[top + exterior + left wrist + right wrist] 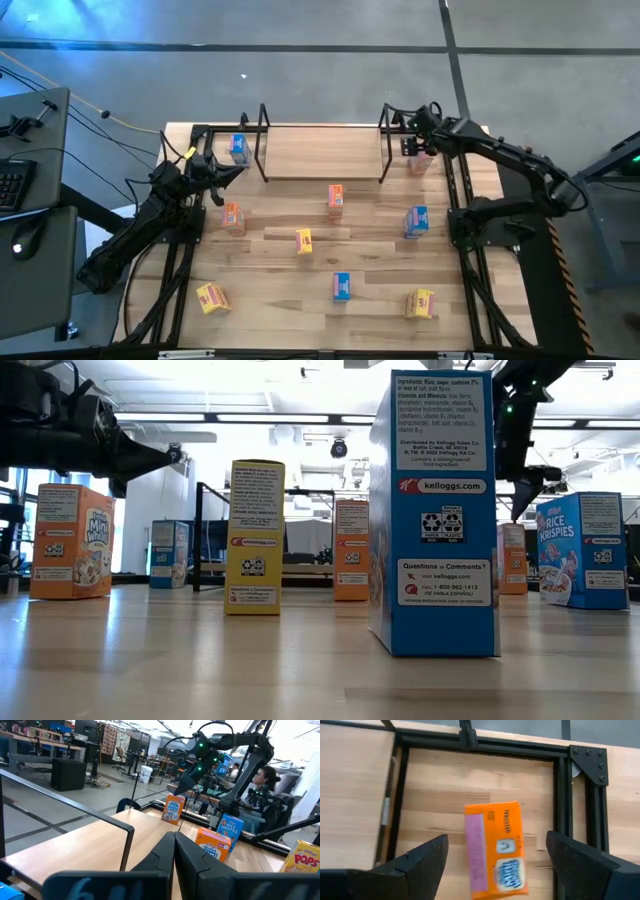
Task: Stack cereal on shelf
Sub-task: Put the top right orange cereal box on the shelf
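**Cereal boxes scattered on the plank bench, right pincer spread over an orange one**

The left pincer [222, 172] sits near the shelf's left wire frame, its fingers pressed together and holding nothing. Just beside it a blue cereal box [238, 148] stands at the left end of the shelf [322, 150], a pale board between two black wire uprights at the back of the bench [380, 290]. In front of the shelf, boxes stand well apart on the light planks: an orange one [233, 216], a yellow one [212, 297], a small yellow one [304, 241], an orange one [335, 198], a blue one [341, 287], another blue [416, 221] and a yellow one [420, 303]. At the shelf's right end the right pincer [495, 857] hangs with fingers wide apart above an orange box [496, 849] on the bench. Grey floor surrounds the bench; behind lies a bright workshop.
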Controlling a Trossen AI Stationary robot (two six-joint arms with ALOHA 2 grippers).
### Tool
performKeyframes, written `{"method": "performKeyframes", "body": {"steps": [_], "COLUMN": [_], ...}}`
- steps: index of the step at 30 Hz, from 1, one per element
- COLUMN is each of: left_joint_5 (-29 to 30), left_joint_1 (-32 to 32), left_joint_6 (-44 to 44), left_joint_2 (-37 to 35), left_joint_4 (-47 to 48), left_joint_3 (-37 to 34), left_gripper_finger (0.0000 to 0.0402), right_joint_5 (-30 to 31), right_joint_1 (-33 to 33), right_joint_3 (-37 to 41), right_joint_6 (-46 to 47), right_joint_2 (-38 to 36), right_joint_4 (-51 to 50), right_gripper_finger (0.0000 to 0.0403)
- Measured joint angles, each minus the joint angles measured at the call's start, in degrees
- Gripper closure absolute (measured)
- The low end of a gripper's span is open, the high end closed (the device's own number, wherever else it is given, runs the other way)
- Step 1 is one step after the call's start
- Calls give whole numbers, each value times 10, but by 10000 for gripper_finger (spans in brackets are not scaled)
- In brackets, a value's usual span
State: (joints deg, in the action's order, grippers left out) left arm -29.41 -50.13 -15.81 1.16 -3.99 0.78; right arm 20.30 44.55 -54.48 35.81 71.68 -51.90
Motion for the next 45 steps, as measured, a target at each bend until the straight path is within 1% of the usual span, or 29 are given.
{"method": "performKeyframes", "body": {"steps": [3, 6, 9, 12, 15, 19, 22, 24, 27, 29, 32, 37, 39, 41, 45], "left_joint_5": [0, 0, 1, 1, 2, 2, 2, 2, 2, 2, 2, 2, 2, 2, 2], "left_joint_1": [0, 0, 0, 0, 0, 0, 0, 0, 0, 0, 0, 0, 0, 0, 0], "left_joint_6": [0, 0, 0, 0, 0, 0, 0, 0, 0, 0, 0, 0, 0, 0, 0], "left_joint_2": [1, 1, 2, 2, 2, 2, 2, 2, 2, 2, 2, 2, 2, 2, 2], "left_joint_4": [0, -1, 0, 0, 0, 0, 0, 0, 0, 0, 0, 0, 0, -1, -1], "left_joint_3": [0, 0, 0, 0, 0, 0, 0, 0, 0, 0, 0, 0, 0, 0, 0], "left_gripper_finger": [393, 388, 385, 384, 385, 385, 385, 385, 385, 385, 385, 385, 385, 385, 385], "right_joint_5": [-25, -28, -28, -32, -46, -49, -55, -57, -51, -41, -13, 53, 67, 66, 32], "right_joint_1": [15, 27, 37, 41, 42, 42, 42, 40, 32, 22, 7, -16, -25, -34, -61], "right_joint_3": [0, 0, 0, 0, 0, 0, -2, -16, -53, -92, -164, -305, -354, -394, -443], "right_joint_6": [-20, -28, -33, -36, -38, -44, -44, -44, -50, -59, -63, -64, -80, -118, -229], "right_joint_2": [16, 37, 57, 70, 77, 78, 72, 71, 71, 71, 71, 70, 70, 73, 96], "right_joint_4": [4, 4, 7, 7, 7, 10, 5, -11, -49, -82, -137, -218, -220, -203, -141], "right_gripper_finger": [75, 77, 89, 115, 153, 203, 226, 232, 234, 233, 233, 233, 233, 233, 233]}}
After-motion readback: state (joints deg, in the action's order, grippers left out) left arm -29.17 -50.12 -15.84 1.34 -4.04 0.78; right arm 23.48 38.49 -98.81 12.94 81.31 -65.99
